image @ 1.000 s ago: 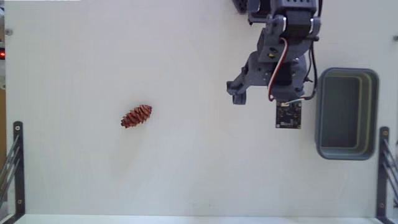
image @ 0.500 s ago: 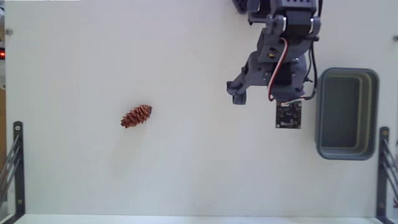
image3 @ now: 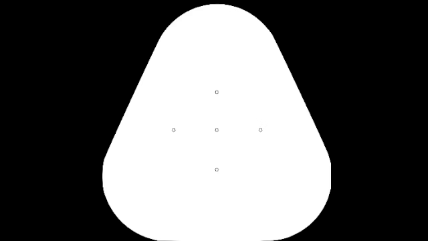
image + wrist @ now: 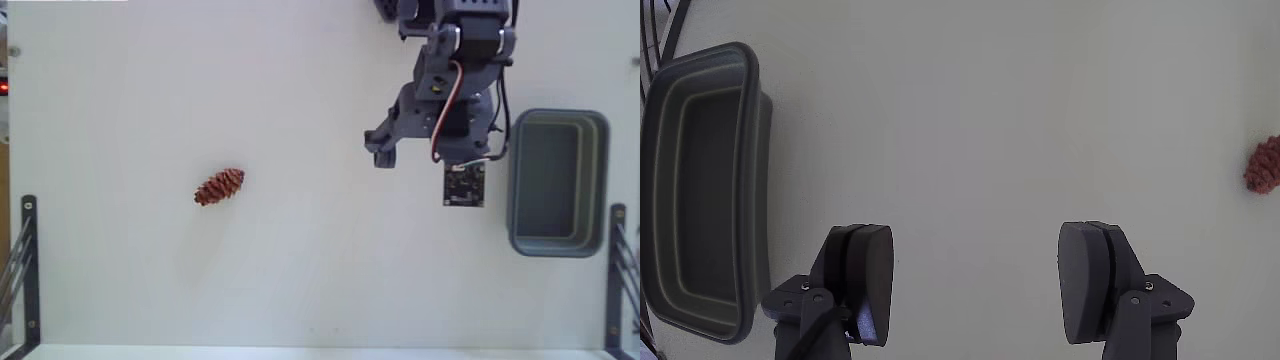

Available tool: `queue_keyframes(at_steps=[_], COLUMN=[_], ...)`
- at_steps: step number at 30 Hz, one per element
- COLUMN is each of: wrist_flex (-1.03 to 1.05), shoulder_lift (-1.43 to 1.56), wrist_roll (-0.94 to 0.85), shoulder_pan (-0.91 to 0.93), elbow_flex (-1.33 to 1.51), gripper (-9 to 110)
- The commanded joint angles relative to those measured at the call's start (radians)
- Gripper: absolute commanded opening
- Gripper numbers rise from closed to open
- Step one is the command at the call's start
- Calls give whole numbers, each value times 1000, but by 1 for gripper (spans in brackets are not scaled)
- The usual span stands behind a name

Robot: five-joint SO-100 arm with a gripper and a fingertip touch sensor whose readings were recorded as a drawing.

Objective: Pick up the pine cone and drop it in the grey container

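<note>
A big, plain white table fills the fixed view, with dark metal brackets at its lower corners. The small reddish-brown pine cone with bumpy scales lies on its side on the left part of the table, well apart from everything else. The blue-grey plastic tub with rounded corners sits at the right edge, and it looks empty. The dark grey robot arm is near the tub, far from the cone.

The job now is to reach the cone. I think the arm should swing across, line its two fingers up on either side of the cone's narrow middle, then come down low before it squeezes.

In the wrist view the gripper is spread wide, with only bare table between its fingers. It holds nothing and touches nothing. The cone peeks in at that view's right edge.
</note>
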Motion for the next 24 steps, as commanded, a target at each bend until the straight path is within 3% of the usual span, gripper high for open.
queue_keyframes(at_steps=[1,24], wrist_flex=[19,19], shoulder_lift=[38,38], wrist_roll=[5,5], shoulder_pan=[9,217], elbow_flex=[5,5], gripper=[110,110])
